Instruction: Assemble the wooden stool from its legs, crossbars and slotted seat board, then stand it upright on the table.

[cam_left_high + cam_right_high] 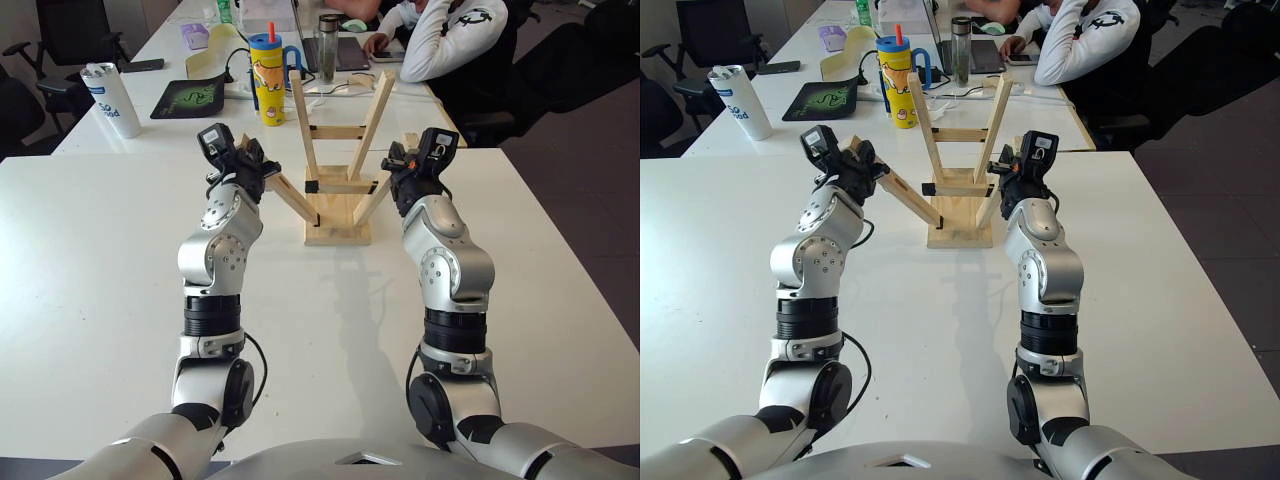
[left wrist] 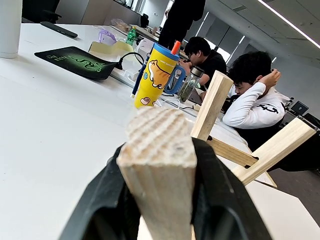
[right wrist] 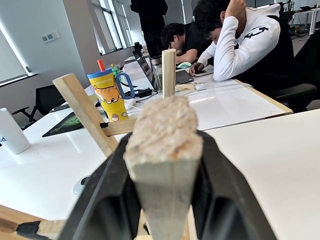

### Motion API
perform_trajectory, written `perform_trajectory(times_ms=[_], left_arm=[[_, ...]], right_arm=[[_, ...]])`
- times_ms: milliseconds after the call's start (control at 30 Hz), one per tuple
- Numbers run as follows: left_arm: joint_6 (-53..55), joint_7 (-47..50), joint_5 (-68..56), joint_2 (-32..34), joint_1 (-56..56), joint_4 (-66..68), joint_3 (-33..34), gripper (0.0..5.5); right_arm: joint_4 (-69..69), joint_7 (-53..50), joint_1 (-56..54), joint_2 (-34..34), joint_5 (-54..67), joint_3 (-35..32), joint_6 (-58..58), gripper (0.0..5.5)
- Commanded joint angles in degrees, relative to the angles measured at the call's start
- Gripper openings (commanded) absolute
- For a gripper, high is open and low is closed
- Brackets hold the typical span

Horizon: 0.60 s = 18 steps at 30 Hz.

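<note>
Stool [image 1: 338, 190]: upside down at the table's [image 1: 100, 260] far middle, seat board [image 1: 337, 224] flat, legs [image 1: 304, 120] up, crossbars [image 1: 338, 131] fitted except the near one's left end.
Left gripper [image 1: 265, 175]: you had it clamped on the near-left leg [image 1: 292, 198].
Right gripper [image 1: 398, 184]: clamped on the near-right leg [image 1: 372, 203], probably to steady it while the left leg is brought in to the crossbar.

Free room on table [image 1: 90, 300] beside upturned stool [image 1: 338, 232]; yellow cup [image 1: 266, 85] close behind.
</note>
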Motion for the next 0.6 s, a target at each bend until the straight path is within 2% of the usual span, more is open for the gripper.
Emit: perform_trajectory(times_ms=[33,200,300,600], left_arm=[[6.12,1.97,4.97,0.53,2.18,2.17,-2.57,1.03],[5.98,0.22,6.22,0.30,1.73,2.02,-3.98,1.03],[6.50,-1.05,6.94,0.23,2.50,1.30,-5.24,1.03],[9.47,-6.36,10.37,0.89,3.18,1.42,-11.35,1.03]], right_arm=[[1.14,-0.27,1.99,0.54,0.12,0.03,1.69,1.04],[1.32,0.02,1.93,1.29,0.97,0.05,2.01,1.04],[1.73,0.50,1.62,3.50,4.73,-2.35,3.63,1.04],[1.20,1.27,1.19,6.09,8.08,-4.68,4.71,1.05]])
